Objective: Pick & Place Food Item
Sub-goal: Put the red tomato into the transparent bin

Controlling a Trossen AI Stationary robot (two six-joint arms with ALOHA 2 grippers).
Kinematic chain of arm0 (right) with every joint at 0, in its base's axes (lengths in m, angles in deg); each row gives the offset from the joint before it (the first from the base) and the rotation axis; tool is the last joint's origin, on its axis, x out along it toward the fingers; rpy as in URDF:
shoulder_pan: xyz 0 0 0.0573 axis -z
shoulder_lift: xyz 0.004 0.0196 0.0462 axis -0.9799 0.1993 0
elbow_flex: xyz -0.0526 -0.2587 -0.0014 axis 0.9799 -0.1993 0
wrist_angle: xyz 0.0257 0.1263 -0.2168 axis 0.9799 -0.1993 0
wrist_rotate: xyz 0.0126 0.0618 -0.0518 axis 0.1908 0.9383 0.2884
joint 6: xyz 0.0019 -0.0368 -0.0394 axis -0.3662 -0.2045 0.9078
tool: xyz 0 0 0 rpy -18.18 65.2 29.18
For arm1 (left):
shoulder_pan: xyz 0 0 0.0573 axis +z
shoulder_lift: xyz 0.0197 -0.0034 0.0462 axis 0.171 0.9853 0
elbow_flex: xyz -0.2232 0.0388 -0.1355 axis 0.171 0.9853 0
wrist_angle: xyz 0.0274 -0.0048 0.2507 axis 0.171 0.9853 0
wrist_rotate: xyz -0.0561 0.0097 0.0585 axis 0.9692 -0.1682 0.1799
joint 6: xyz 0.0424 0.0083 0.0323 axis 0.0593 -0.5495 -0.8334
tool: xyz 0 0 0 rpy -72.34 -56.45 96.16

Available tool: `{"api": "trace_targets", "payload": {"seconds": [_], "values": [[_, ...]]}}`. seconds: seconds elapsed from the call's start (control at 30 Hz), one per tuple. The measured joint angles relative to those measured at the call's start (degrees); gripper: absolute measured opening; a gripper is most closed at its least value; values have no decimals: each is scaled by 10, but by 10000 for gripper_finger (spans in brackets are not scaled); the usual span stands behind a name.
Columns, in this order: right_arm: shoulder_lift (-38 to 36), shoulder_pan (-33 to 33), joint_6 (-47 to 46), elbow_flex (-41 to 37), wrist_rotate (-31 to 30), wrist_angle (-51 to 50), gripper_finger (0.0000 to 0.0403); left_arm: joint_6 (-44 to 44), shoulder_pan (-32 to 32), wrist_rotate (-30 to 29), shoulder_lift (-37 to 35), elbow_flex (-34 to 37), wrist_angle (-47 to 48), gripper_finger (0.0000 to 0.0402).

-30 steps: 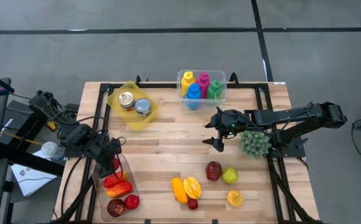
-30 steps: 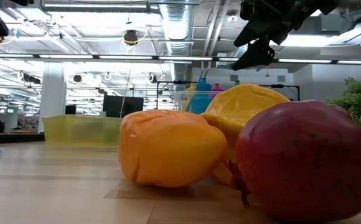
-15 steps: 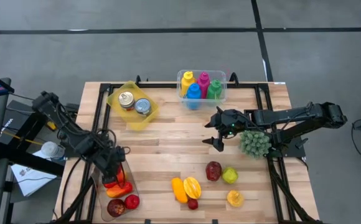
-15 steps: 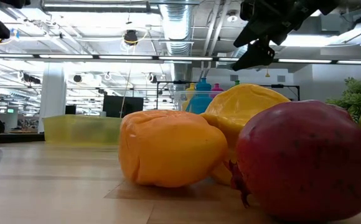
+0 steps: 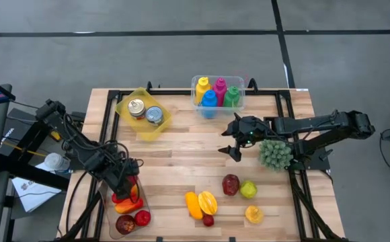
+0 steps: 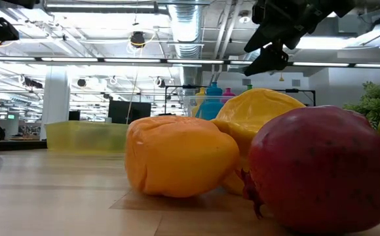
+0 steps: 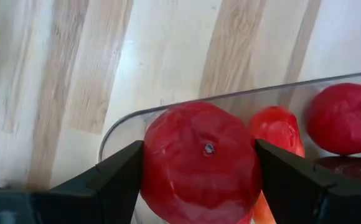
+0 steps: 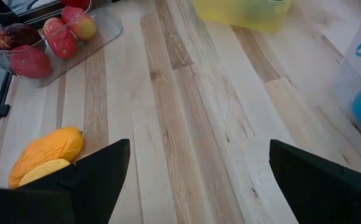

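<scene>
**Table layout**

On the table (image 5: 181,151), a tub of cans (image 5: 143,112) sits near the back left corner, and a bin of bottles (image 5: 217,95) at the middle of the back edge. A tray (image 5: 129,207) of fruit lies at the front left corner, the left gripper (image 5: 126,183) over its back end. More fruit (image 5: 225,195) clusters by the front edge, right of centre. A plant (image 5: 275,154) stands at the right edge, the right gripper (image 5: 235,140) just left of it.
</scene>
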Motion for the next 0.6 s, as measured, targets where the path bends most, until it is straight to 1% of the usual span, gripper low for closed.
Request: {"api": "trace_targets", "payload": {"seconds": [0.3, 0.6], "values": [[0, 0, 0, 0, 0, -6, 372, -5, 0, 2, 0, 0, 1, 279], [0, 0, 0, 0, 0, -6, 372, -5, 0, 20, 0, 0, 18, 328]]}}
